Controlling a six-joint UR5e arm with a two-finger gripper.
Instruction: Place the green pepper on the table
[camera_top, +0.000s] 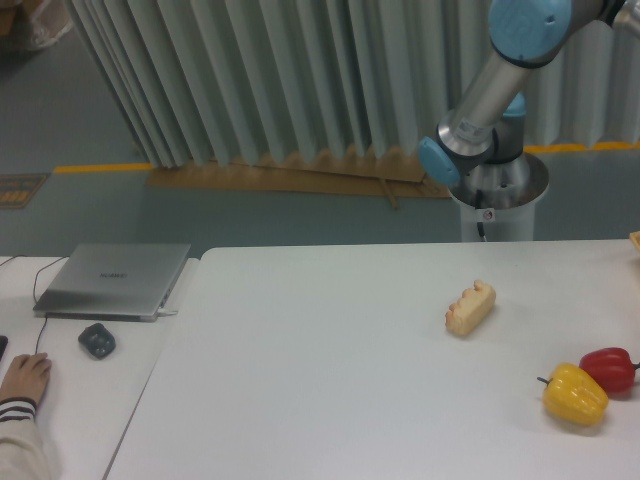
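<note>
The green pepper does not show anywhere in the camera view. The white table (320, 360) fills the lower middle and right of the frame. Only part of the arm is visible, its silver and blue links (485, 95) rising from the pedestal behind the table and leaving the frame at the top right. The gripper itself is out of view.
A yellow pepper (575, 394) and a red pepper (610, 369) lie together near the table's right edge. A pale bread-like piece (470, 307) rests right of centre. On the smaller desk at left sit a grey laptop (115, 280), a mouse (97, 340) and a person's hand (25, 378).
</note>
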